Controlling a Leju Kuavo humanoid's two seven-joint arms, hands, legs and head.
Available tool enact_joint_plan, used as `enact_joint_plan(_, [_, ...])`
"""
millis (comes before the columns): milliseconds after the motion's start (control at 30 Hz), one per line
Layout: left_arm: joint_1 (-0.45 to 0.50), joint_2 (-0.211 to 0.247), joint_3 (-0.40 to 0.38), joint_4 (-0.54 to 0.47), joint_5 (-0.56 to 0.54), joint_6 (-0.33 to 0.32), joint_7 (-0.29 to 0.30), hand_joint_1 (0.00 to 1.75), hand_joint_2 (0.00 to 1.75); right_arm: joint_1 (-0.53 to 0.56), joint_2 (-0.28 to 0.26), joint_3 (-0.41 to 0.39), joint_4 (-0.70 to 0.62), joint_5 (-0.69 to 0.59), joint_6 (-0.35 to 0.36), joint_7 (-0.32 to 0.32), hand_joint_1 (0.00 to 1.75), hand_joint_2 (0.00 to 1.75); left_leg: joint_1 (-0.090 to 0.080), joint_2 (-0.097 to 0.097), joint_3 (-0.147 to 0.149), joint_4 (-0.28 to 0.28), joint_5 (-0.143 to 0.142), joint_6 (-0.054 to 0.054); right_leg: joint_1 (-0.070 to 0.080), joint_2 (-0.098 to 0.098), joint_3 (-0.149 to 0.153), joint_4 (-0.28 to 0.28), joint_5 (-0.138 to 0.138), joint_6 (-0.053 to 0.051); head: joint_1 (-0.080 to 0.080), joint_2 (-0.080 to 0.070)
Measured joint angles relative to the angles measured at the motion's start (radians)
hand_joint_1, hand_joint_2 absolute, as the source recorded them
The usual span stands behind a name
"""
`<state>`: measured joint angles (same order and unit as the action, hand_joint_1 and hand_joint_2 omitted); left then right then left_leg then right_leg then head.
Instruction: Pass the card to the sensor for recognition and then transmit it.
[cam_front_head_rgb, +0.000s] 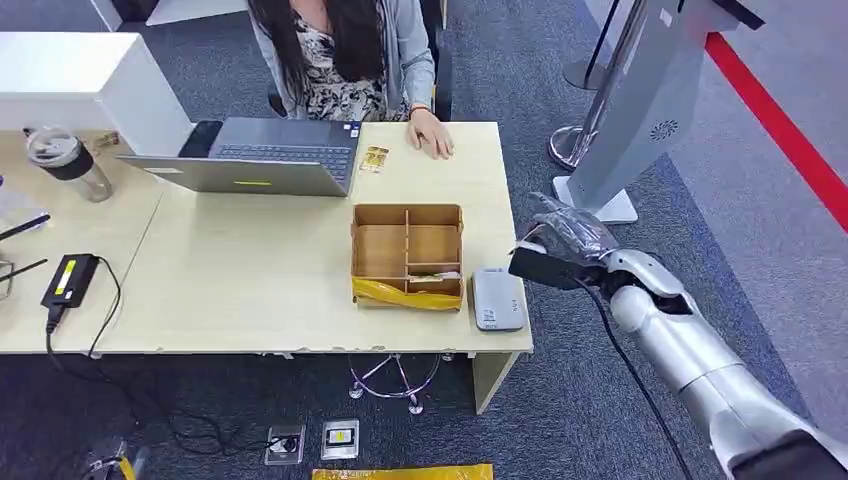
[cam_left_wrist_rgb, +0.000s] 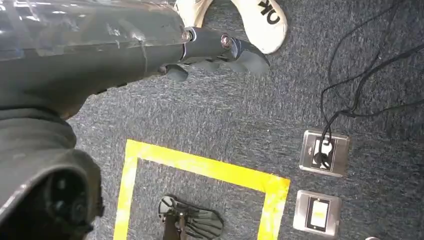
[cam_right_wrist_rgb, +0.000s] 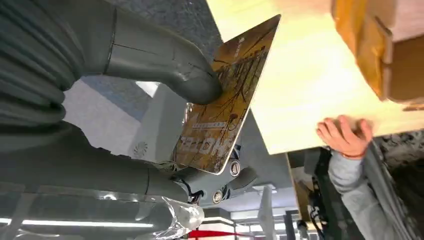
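Between the right hand's (cam_right_wrist_rgb: 165, 145) thumb and fingers (cam_right_wrist_rgb: 220, 182) sits the card (cam_right_wrist_rgb: 225, 100), its lower edge visible; left hand (cam_left_wrist_rgb: 215, 47) open and empty.

Box (cam_front_head_rgb: 407, 255): on the counter (cam_front_head_rgb: 250, 270), near its right end.
Sensor (cam_front_head_rgb: 497, 298): just right of the box.
Laptop (cam_front_head_rgb: 255, 157): behind the box, before a seated person (cam_front_head_rgb: 345, 55).
Right hand (cam_front_head_rgb: 565, 240): off the counter's right edge, holding the card (cam_right_wrist_rgb: 225, 95).
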<state>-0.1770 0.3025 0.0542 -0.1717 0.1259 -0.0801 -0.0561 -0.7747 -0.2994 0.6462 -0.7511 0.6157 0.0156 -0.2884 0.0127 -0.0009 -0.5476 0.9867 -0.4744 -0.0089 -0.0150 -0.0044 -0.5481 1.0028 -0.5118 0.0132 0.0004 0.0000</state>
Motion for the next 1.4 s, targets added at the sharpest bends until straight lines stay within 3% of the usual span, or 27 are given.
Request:
enact_joint_plan(300, [-0.001,-0.003,0.000,0.000,0.002,0.000,0.000,0.00,0.00,-0.042,0.036,0.012,0.085,-0.002,-0.010,-0.021,1.75,1.75,0.000,0.000,0.000,0.000,0.000,0.000,0.000,-0.001,0.000,0.000,0.000,0.000,0.000,0.000])
enact_joint_plan(800, [0.061,-0.011,0.000,0.003,0.021,0.039,-0.036,0.00,0.00,-0.039,0.029,0.011,0.152,-0.041,-0.021,-0.047,1.75,1.75,0.000,0.001,-0.001,0.000,0.000,0.000,0.000,0.000,-0.001,0.000,0.000,0.000,0.000,0.000])
enact_joint_plan(1167, [0.061,-0.011,0.000,0.005,0.029,0.038,-0.036,0.00,0.00,0.070,0.026,0.013,0.095,-0.061,0.012,0.020,1.75,1.75,0.000,0.001,-0.001,0.000,0.000,0.000,0.000,0.000,-0.001,0.000,0.000,0.000,0.000,0.000])
enact_joint_plan(1400, [0.061,-0.011,0.000,0.005,0.036,0.039,-0.036,0.00,0.00,0.077,0.029,0.013,0.090,-0.082,0.021,0.011,1.75,1.75,0.000,0.001,-0.001,0.000,0.000,0.000,0.000,0.000,-0.001,0.000,0.000,0.000,0.000,0.000])
